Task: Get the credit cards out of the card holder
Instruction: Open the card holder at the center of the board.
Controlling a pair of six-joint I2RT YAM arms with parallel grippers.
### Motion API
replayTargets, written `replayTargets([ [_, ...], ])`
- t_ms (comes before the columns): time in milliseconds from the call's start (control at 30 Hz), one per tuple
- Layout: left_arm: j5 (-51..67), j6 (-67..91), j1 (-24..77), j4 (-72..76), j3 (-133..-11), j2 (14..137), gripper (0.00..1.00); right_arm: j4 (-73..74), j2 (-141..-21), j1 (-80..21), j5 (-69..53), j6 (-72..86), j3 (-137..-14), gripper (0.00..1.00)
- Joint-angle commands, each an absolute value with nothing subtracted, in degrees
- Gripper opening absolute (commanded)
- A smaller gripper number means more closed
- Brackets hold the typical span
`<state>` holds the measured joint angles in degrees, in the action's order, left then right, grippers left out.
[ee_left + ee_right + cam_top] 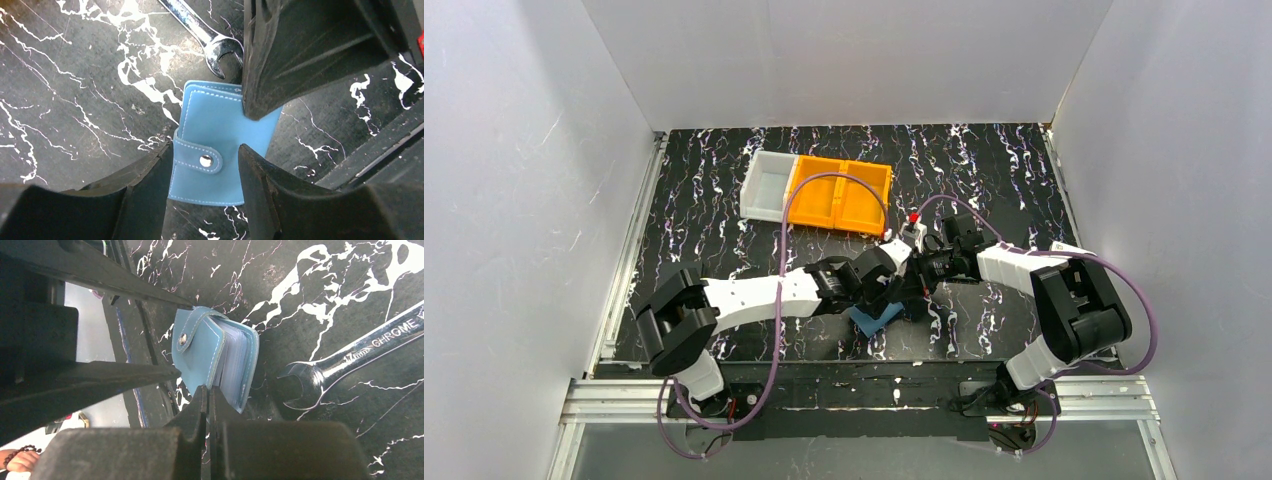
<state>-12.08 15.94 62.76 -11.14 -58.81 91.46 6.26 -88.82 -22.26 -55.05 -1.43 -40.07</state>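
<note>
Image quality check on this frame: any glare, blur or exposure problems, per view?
Top external: even light, sharp, but the card holder is tiny and mostly occluded. Left wrist: card holder crisp, stitching visible; bright glare on the wrench head; left fingers dark, nearly featureless. Right wrist: wrench lettering is readable despite reflections; right fingers are close to the lens and crushed to black.

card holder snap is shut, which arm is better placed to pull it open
Right, probably. The right gripper pinches the cover edge of the card holder and could peel it up, while the left gripper straddles the holder at the fastened snap, placed to steady it.
</note>
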Motion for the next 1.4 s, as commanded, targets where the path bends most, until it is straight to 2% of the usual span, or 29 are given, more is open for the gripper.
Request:
replayTargets([
  [0,-17.0,13.66,63.86,-12.06,-62.56,93.49,0.49,5.62,-89.17,-22.68,-58.62,-0.91,-42.45,0.01],
  [167,-19.02,13.56,64.05,-14.82,-64.28,95.62,0.41,5.79,-89.37,-22.68,-58.64,-0.94,-42.53,0.01],
  [800,-16.44,16.68,64.59,-16.08,-61.31,93.49,0.41,6.66,-89.83,-22.68,-57.57,-1.75,-42.8,0.01],
  [1100,-18.88,16.98,64.84,-16.73,-60.53,94.24,0.4,6.78,-89.96,-22.68,-57.72,-1.8,-42.89,0.01],
  [1267,-24.33,18.13,64.86,-18.74,-60.88,94.23,0.19,7.1,-89.91,-22.68,-57.83,-2.06,-42.93,0.01],
  [1333,-25.94,18.5,64.86,-19.5,-60.82,93.84,0.04,7.24,-90.01,-22.68,-57.83,-2.23,-42.98,0.01],
  [1367,-26.64,18.91,64.86,-19.85,-60.75,93.6,0.0,7.41,-89.99,-22.68,-57.83,-2.42,-43.04,0.01],
])
